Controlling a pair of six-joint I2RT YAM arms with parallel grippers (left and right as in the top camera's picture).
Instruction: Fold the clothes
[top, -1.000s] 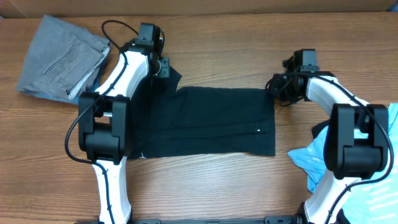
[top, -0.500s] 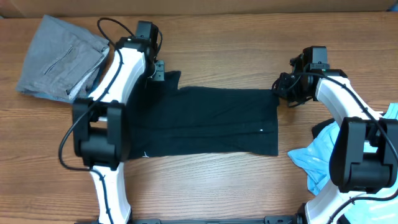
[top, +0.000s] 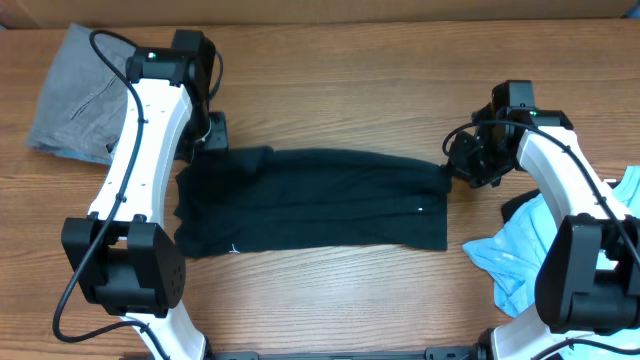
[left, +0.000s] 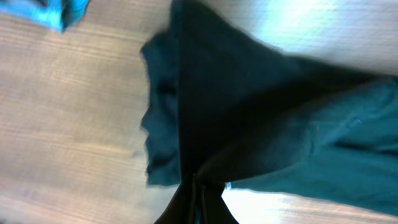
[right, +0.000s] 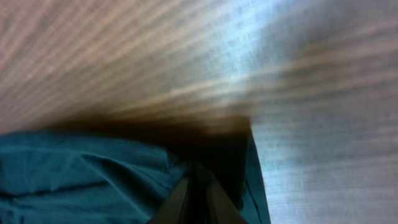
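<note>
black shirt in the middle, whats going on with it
Two robot arms are folding clothes. The black T-shirt lies on the table as a long folded band. The left tool and the right tool each pinch one end of it, shut on the cloth. A grey garment lies at the far left and a light blue garment at the right.

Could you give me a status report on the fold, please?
Left gripper shut on black T-shirt, right gripper likewise. Shirt lies stretched between them. Grey garment, light blue garment off to sides.
</note>
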